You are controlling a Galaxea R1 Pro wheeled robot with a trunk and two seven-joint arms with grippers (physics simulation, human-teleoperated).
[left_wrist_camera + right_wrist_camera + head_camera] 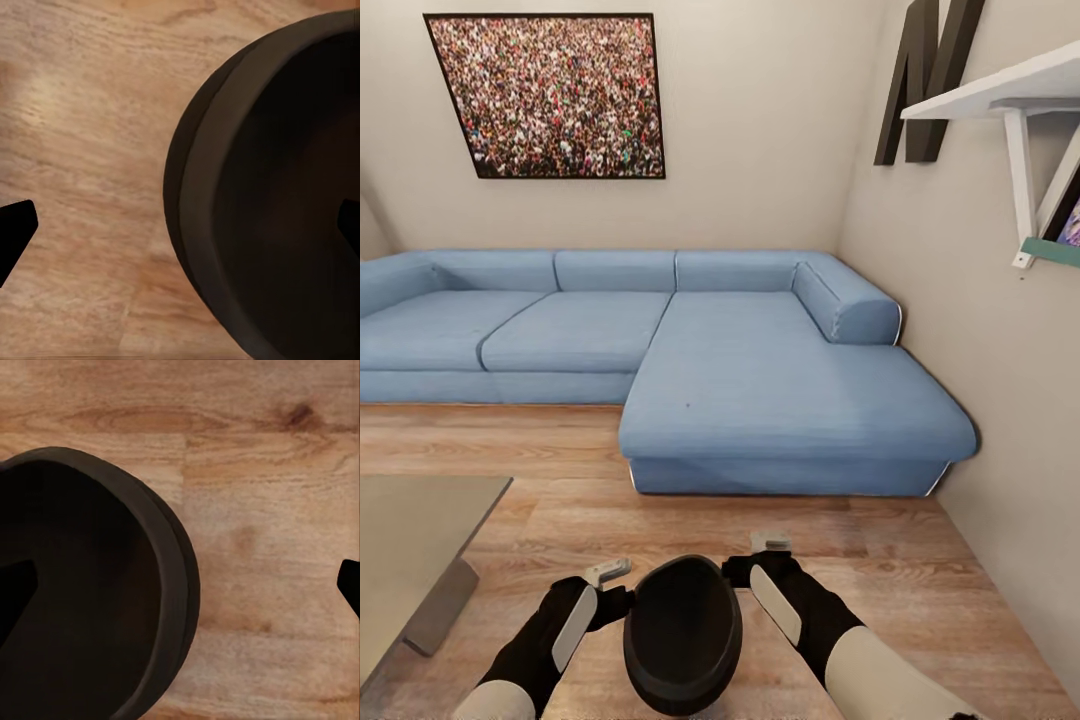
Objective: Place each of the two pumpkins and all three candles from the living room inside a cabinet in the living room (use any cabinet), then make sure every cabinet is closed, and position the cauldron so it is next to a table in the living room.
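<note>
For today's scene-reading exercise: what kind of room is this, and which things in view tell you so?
Most likely a living room. A large blue L-shaped fabric sofa fills the corner, a framed crowd picture hangs on the wall above it, and a low glossy grey table stands on the wooden plank floor.

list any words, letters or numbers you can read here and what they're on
"N": a big dark block letter on the right wall, its top cut off by the picture's edge.
Framed crowd picture above the sofa: no text to read.
Item under the white shelf: too cropped to tell.
Cauldron: no markings.
</note>
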